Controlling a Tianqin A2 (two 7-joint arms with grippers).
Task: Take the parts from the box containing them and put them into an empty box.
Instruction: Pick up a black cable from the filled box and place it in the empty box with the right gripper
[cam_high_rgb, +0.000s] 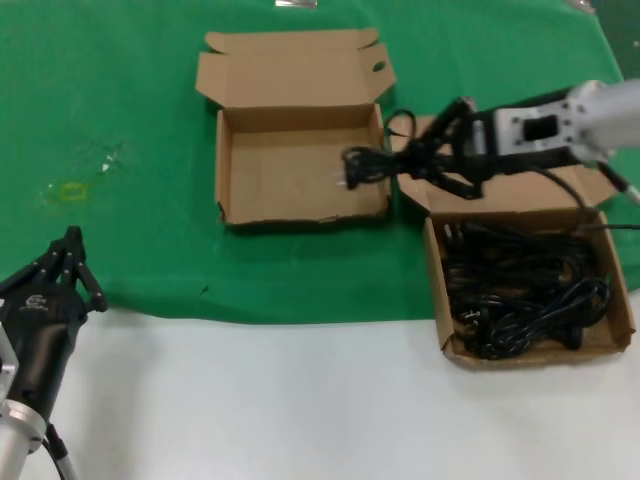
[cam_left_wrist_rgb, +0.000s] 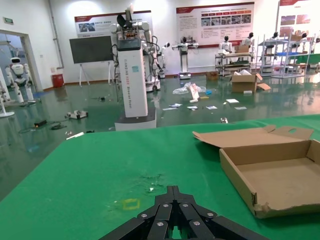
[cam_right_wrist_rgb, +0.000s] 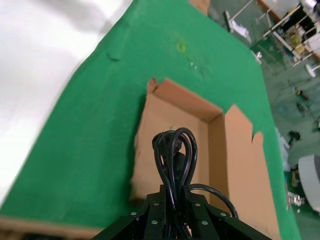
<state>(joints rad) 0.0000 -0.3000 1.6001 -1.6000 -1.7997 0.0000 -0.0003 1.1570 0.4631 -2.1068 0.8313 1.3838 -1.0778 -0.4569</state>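
Right gripper (cam_high_rgb: 437, 152), pinching a coiled cord (cam_high_rgb: 372, 163), is carrying it toward the nine-o'clock empty box (cam_high_rgb: 232, 170); release comes next.

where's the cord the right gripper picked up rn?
Head view: the power cord hangs from the right gripper, its plug over the empty box's right edge, beside the full box.

no text can be read; wall posters (cam_left_wrist_rgb: 215, 22) too small to tell.
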